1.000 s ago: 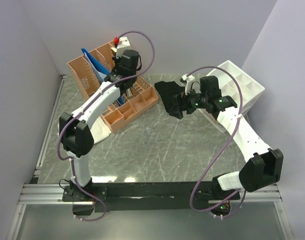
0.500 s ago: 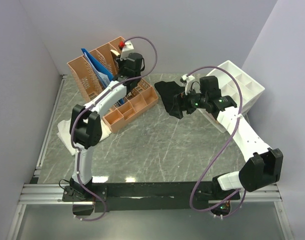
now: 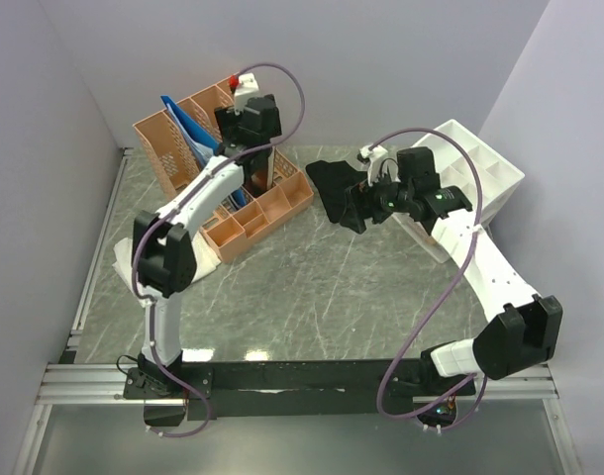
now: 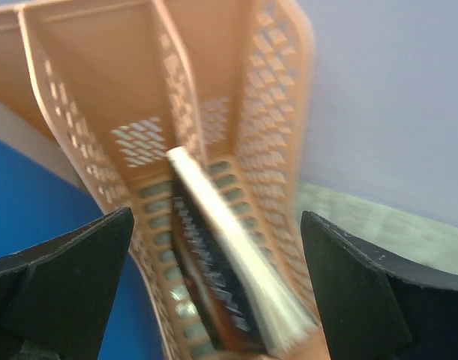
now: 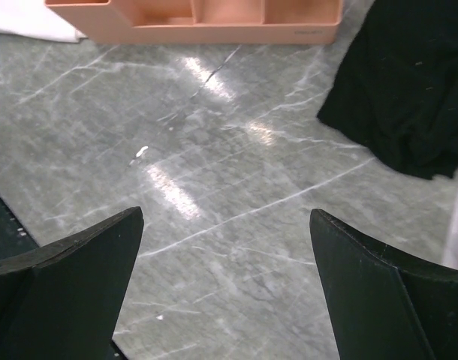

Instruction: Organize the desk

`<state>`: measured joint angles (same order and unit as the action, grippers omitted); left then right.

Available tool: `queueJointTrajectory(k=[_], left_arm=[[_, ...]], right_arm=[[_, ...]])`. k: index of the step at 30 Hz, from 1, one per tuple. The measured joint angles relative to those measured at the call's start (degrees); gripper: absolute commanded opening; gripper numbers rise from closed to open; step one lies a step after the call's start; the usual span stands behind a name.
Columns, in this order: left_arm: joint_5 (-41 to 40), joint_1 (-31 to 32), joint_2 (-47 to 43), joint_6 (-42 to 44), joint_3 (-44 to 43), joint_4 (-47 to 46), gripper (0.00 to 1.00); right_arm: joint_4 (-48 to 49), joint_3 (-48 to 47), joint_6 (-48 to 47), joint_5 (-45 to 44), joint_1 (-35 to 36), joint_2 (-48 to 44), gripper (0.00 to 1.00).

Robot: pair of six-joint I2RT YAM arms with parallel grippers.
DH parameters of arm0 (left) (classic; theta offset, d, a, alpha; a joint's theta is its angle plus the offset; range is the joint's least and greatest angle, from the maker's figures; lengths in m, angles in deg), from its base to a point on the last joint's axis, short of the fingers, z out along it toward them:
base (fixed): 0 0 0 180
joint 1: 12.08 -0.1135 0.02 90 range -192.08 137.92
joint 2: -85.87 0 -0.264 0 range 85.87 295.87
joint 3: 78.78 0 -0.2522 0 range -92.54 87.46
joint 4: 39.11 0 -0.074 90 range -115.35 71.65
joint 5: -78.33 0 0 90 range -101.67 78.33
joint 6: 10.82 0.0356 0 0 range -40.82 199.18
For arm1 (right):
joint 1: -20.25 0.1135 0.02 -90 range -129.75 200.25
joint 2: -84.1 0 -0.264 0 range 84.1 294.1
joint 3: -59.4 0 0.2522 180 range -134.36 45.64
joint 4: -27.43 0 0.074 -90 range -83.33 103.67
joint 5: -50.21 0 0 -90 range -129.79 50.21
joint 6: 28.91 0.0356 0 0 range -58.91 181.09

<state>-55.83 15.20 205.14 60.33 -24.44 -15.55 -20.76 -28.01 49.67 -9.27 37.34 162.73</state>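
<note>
The desk (image 3: 312,287) is a grey-green marble top. At its back left stands an orange mesh file organizer (image 3: 175,148) with a low tray front (image 3: 267,213). My left gripper (image 3: 251,148) hovers over its right slot, open. In the left wrist view the gripper (image 4: 218,289) has its jaws wide apart above a dark notebook with a cream edge (image 4: 225,277), which stands loose inside the slot. A blue folder (image 4: 34,202) fills the slot beside it. My right gripper (image 3: 359,208) is open and empty, next to a black cloth (image 3: 334,188); its wrist view shows the gripper (image 5: 229,277) over bare desk (image 5: 214,150).
A white compartment organizer (image 3: 480,168) sits at the back right. Something white and flat (image 3: 126,262) lies at the left, under the left arm's elbow. The black cloth (image 5: 409,82) and the orange tray (image 5: 214,15) lie ahead of the right gripper. A black rail (image 3: 312,376) runs along the near edge.
My left gripper has opened and let go of the notebook, which now rests in the organizer's slot. The left elbow has swung inward. The right arm has barely moved.
</note>
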Motion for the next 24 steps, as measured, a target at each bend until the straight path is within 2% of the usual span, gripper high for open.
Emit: queueJointTrajectory(k=[5,8,13,19,24], left_arm=[[12.66,-0.98,-9.16,-4.39,-0.11,5.42,1.0],[24.11,-3.74,-18.86,-7.19,1.51,6.99,0.99],[35.91,-10.1,-35.74,-9.44,8.02,10.29,0.99],[39.08,-10.05,-45.92,-9.25,9.75,19.47,0.99],[37.22,-10.08,-51.17,-9.27,12.0,25.83,0.99]], right_arm=[[-1.55,-2.54,-2.43,-5.25,0.0,-1.75,1.0],[-1.77,-5.73,-2.58,-10.51,-0.24,-2.99,1.0],[-0.76,-10.1,-2.91,-18.99,-1.4,-5.7,1.0],[-0.28,-15.67,-2.67,-25.79,-3.28,-7.54,1.0],[4.02,-17.9,2.23,-38.75,-3.5,-7.82,1.0]])
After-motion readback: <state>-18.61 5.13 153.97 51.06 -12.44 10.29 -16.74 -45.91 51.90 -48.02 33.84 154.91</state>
